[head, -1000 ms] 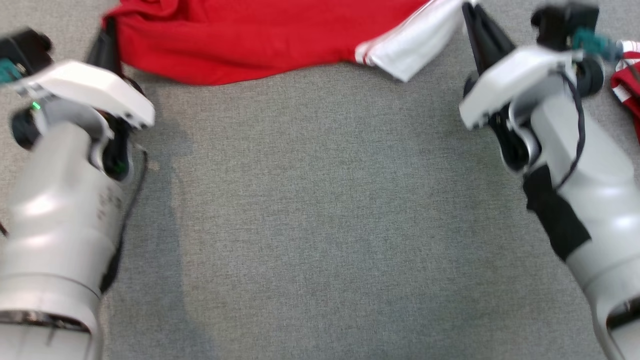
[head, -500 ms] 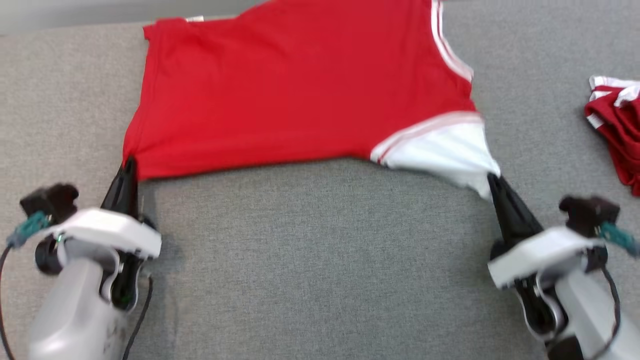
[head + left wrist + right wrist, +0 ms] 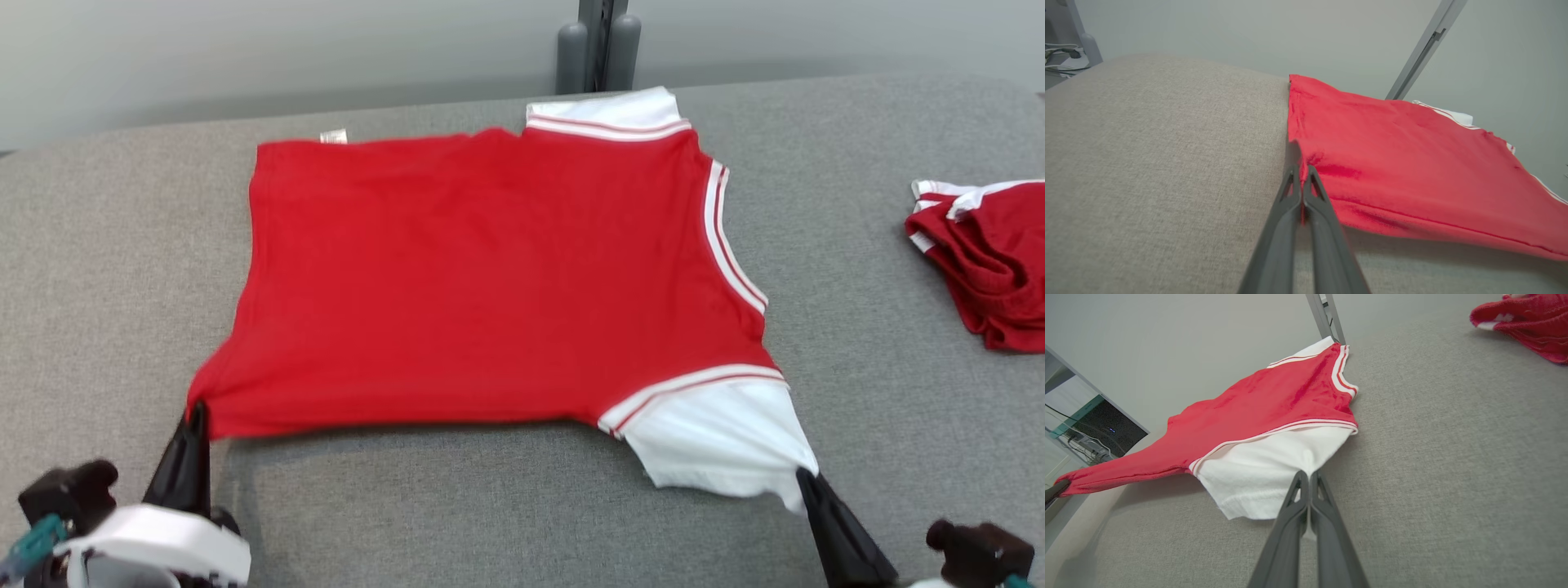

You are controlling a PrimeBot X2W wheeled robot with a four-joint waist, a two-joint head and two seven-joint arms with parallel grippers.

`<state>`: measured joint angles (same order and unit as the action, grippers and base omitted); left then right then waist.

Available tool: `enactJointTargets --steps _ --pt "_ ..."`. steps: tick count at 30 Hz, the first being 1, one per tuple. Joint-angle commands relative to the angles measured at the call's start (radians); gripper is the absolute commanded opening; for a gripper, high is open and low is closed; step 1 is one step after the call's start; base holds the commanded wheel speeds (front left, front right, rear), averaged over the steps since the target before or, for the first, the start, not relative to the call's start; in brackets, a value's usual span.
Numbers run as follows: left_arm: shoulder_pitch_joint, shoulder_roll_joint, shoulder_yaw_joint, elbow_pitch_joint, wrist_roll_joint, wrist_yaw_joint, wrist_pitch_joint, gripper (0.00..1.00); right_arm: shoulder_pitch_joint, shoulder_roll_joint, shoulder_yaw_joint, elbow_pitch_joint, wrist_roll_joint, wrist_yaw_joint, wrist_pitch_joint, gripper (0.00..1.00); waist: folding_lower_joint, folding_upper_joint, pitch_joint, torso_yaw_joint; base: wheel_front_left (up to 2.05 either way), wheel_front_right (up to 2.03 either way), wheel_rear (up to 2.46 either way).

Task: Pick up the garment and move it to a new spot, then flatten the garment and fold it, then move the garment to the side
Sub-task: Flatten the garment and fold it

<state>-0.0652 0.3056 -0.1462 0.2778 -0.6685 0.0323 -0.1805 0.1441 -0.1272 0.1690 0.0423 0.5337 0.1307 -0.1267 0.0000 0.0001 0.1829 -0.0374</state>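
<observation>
The shirt (image 3: 482, 278) is clamped at its near corners by the left gripper (image 3: 196, 411) and right gripper (image 3: 803, 479), its tag (image 3: 333, 135), beyond the left, unreadable.

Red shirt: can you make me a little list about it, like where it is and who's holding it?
thing: red shirt with white trim
where: spread out on the grey surface
left gripper: shut on the shirt's near red corner
right gripper: shut on the near white sleeve
near edge: stretched between the two grippers
also there: crumpled red cloth off to the right, apart from the shirt
</observation>
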Motion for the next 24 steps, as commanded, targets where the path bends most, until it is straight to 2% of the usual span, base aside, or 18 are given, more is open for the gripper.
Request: enactJointTargets --steps 1,2,7,12,20,24 --pt "0.047 0.018 0.006 -0.055 0.009 0.030 0.022 0.00 0.040 0.007 -0.019 -0.034 -0.025 0.000 0.025 0.00 0.0000 -0.0001 -0.019 -0.005 0.00 0.00 0.00" --pt "0.047 0.018 0.006 -0.055 0.009 0.030 0.022 0.00 0.040 0.007 -0.019 -0.034 -0.025 0.000 0.025 0.00 0.0000 -0.0001 -0.019 -0.005 0.00 0.00 0.00" --pt "0.213 0.043 0.022 -0.257 0.010 0.128 0.104 0.00 0.157 0.040 -0.057 -0.146 -0.070 0.000 0.117 0.00 0.0000 -0.0001 -0.051 -0.010 0.00 0.00 0.00" --pt "0.325 0.045 0.030 -0.398 0.006 0.196 0.155 0.00 0.234 0.055 -0.093 -0.234 -0.088 0.000 0.192 0.00 0.0000 -0.0001 -0.076 -0.007 0.00 0.00 0.00" --pt "0.355 0.059 0.021 -0.461 0.003 0.222 0.206 0.00 0.235 0.069 -0.108 -0.280 -0.092 0.000 0.253 0.00 0.0000 -0.0001 -0.078 -0.006 0.00 0.00 0.00" --pt "0.317 0.073 0.011 -0.467 -0.003 0.211 0.238 0.00 0.197 0.071 -0.100 -0.273 -0.071 0.000 0.264 0.00 0.0000 -0.0001 -0.060 -0.003 0.00 0.00 0.00"
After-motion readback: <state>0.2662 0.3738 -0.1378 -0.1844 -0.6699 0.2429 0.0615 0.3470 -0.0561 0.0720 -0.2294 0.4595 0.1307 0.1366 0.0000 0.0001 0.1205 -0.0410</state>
